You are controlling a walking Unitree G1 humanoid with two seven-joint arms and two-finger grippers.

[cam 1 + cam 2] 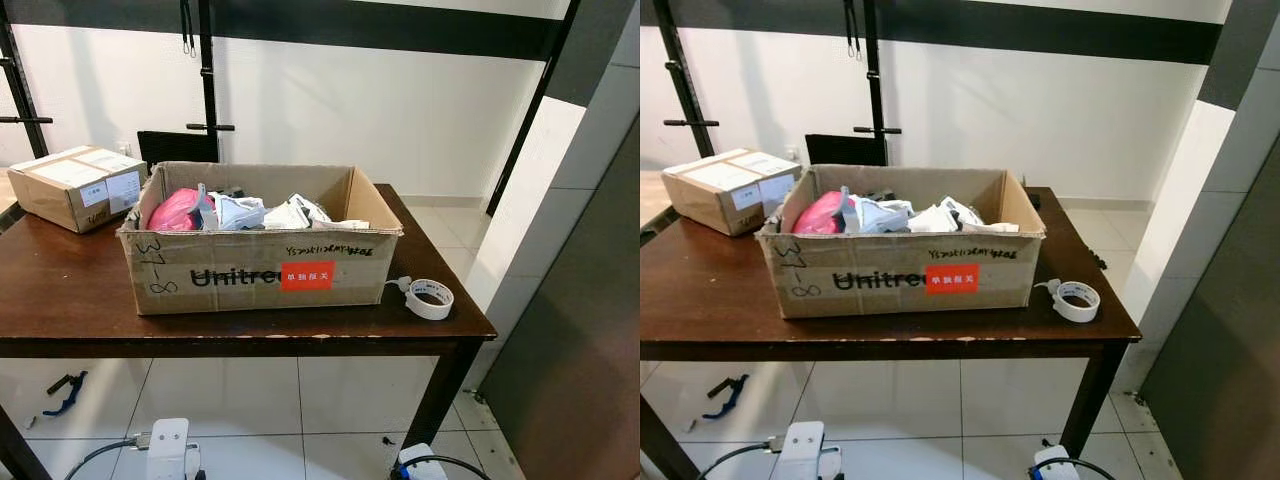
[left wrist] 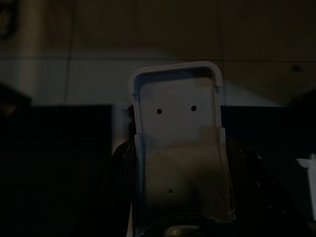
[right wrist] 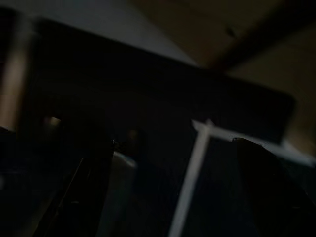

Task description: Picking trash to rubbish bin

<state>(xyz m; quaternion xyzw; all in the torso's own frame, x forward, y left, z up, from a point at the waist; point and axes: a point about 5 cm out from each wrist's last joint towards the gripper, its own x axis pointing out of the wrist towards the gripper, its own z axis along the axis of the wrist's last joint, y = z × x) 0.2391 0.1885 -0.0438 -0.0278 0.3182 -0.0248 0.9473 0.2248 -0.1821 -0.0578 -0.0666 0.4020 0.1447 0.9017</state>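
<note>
Room: white walls with a dark band up top, pale tiled floor, dark wooden table (image 1: 60,290) set in the middle.
Trash: crumpled white paper (image 1: 262,213) and a pink bag (image 1: 178,211) are piled inside the open cardboard box (image 1: 250,275) on the table.
Bin: no rubbish bin can be spotted anywhere, tbh.
Other stuff: a sealed small carton (image 1: 75,186) at the far left of the table, a tape roll (image 1: 431,298) just beside the box near the table's right edge.
Arms: both are hung low under the table; finger state can't be told for either, both wrist views are too dark.
Risk: the tape roll could get knocked off the edge by a right-side reach; loose paper could be spilled if the pile is grabbed carelessly.
View differences: the head views give the whole table; the left wrist view gives a pale bracket (image 2: 177,143) in the gloom, the right wrist view just murky shapes.
</note>
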